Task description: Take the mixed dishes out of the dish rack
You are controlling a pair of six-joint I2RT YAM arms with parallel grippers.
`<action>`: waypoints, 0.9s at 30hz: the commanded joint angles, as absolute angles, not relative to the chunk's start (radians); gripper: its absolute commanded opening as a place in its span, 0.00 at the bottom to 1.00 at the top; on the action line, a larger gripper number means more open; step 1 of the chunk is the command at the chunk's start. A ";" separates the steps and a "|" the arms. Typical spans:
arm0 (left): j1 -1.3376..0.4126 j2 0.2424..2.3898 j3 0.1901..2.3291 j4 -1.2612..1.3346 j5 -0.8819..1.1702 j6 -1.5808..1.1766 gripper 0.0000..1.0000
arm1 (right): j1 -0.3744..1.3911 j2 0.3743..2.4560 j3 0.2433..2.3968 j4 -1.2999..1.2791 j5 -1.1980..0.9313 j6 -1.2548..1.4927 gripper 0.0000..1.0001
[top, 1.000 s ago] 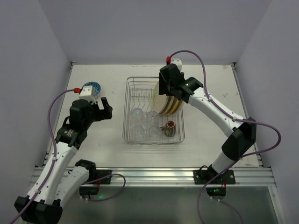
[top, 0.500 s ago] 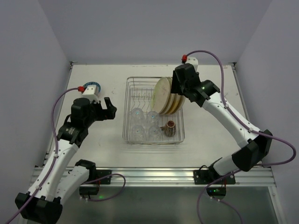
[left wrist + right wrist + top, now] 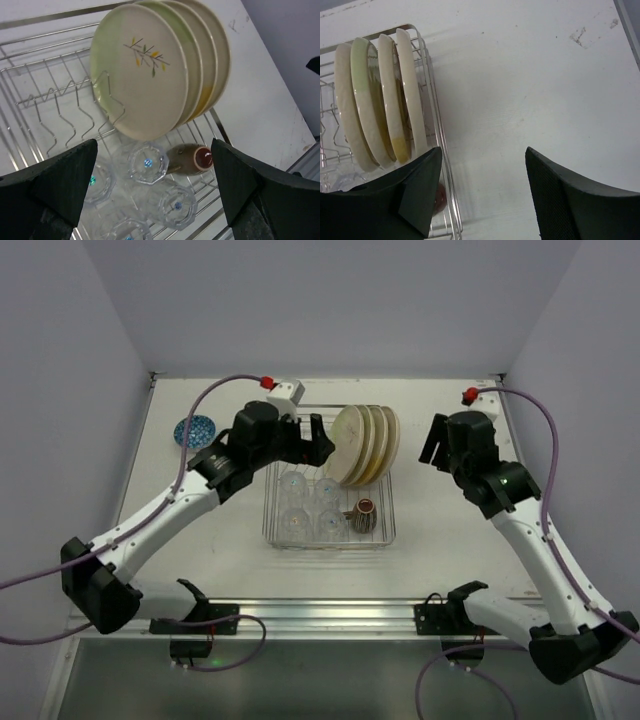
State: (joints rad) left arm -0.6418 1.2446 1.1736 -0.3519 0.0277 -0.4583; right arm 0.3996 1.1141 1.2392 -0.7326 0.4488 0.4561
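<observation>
The dish rack [image 3: 330,543] stands mid-table. In its right half several cream and pale-green plates [image 3: 362,443] stand on edge, the front one with a leaf sprig [image 3: 145,70]. Several clear glasses [image 3: 310,505] sit upside down in the near part, and a brown mug [image 3: 362,514] stands upside down beside them. My left gripper [image 3: 318,438] hovers open over the rack, just left of the plates, with glasses [image 3: 147,162] and mug [image 3: 192,159] below it. My right gripper [image 3: 437,443] is open and empty over bare table right of the rack [image 3: 437,135]. A blue-patterned bowl [image 3: 194,429] rests on the table at far left.
Upright wire prongs [image 3: 50,105] fill the rack's left half. Walls close in the table on the left, back and right. A metal rail [image 3: 330,615] with the arm bases runs along the near edge.
My left arm swung from beside the blue bowl to over the rack. My right gripper pulled back from the plates to the table right of the rack.
</observation>
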 commanded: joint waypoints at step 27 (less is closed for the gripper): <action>-0.841 2.003 1.960 -0.584 -0.423 -0.449 0.61 | 0.388 0.718 1.080 -0.770 0.368 0.420 0.72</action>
